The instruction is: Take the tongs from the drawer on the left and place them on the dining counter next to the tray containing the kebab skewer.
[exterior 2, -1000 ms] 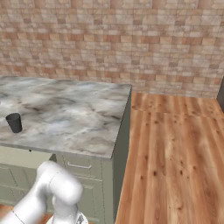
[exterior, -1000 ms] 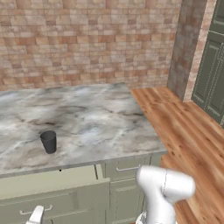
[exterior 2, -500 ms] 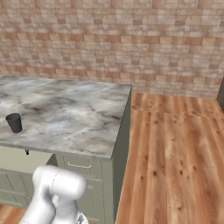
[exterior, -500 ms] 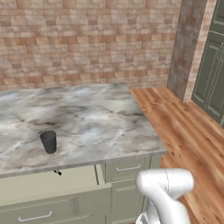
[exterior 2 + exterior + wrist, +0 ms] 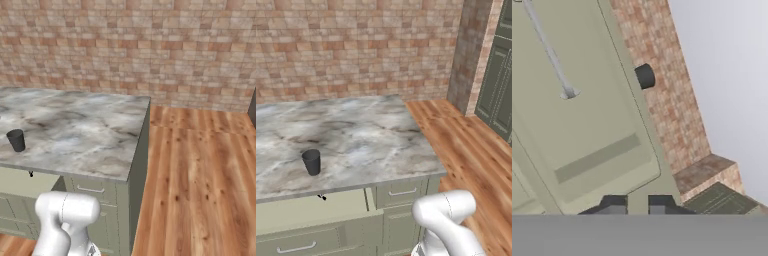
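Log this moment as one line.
drawer open | pincer nearly shut, empty | dark cup upright on counter

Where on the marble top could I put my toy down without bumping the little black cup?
Most of the marble counter is bare: the wide stretch right of the dark cup, out to the corner by the wooden floor, and the strip along the brick wall. Only the front left, around the cup above the open drawer, is taken.
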